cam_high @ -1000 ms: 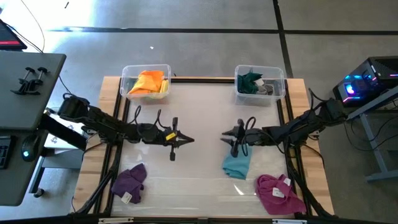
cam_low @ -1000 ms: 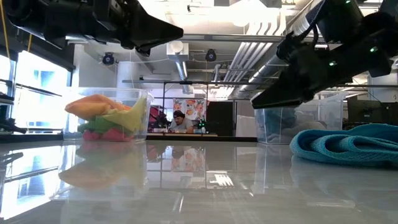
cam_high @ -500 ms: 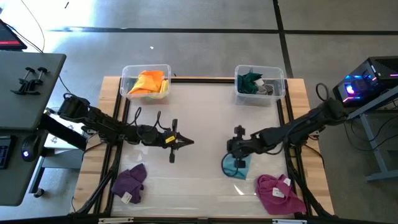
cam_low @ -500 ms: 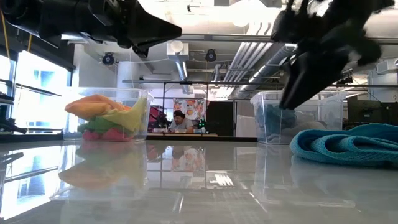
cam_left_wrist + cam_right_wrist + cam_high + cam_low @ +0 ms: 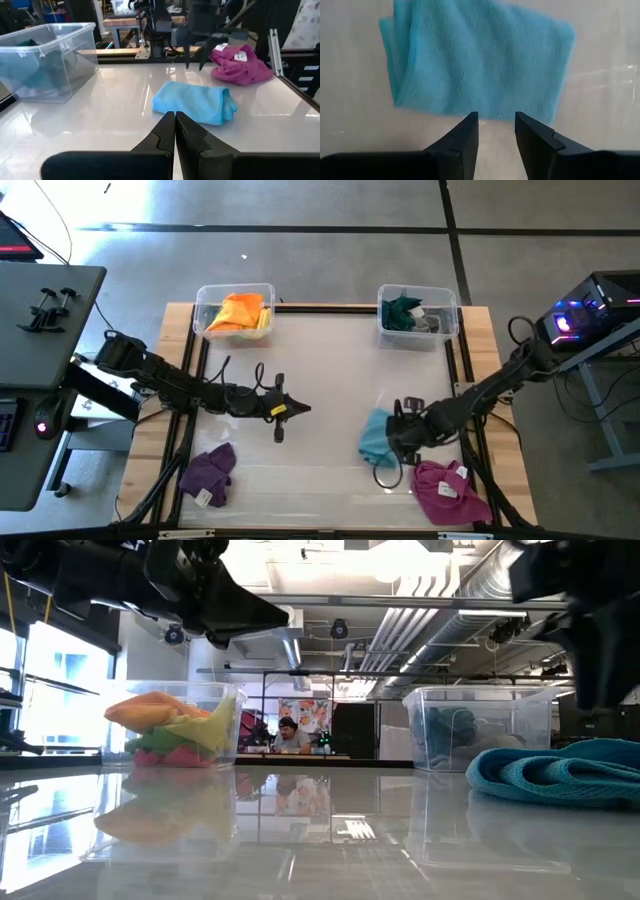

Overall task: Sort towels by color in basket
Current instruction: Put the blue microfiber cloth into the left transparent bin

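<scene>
Towel (image 5: pixel 376 437) uncovered; right pincer (image 5: pixel 392 465) shifted.

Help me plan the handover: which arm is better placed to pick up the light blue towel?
The right. Its gripper hangs right over the light blue towel, fingers open and empty. The left gripper is shut, farther off mid-table.

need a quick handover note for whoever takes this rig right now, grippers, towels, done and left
Left gripper: shut, empty, hovering mid-table.
Right gripper: open, empty, pointing down at the edge of the light blue towel, not gripping it.
Left bin: orange towel and yellow towel, with pink and green showing in the low view.
Right bin: dark teal towel and grey towel.
Left on the table: light blue towel, purple towel, magenta towel.
</scene>
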Tool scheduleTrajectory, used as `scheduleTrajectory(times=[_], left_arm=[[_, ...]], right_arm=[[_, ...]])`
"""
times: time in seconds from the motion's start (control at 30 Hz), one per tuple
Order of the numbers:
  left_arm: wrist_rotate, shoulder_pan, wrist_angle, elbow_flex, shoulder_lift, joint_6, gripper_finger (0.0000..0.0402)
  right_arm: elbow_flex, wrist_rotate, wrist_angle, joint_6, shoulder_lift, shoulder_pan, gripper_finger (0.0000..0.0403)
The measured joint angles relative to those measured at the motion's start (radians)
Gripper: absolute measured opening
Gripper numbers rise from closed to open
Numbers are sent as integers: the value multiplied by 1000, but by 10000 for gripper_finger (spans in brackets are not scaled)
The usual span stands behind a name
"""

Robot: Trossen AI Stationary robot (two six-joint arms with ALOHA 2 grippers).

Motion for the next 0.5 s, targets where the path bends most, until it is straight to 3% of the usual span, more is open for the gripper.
scheduleTrajectory(times=[0.2, 0.33, 0.5], left_arm=[[-1, 0, -4, 0, 23, 0, 0], [-1, 0, 0, 0, 42, 0, 0], [-1, 2, 4, 0, 60, 0, 0]], right_arm=[[0, 45, -2, 128, 0, 50, 156], [-6, 86, 3, 112, 0, 55, 199], [-121, 102, 130, 100, 0, 68, 237]])
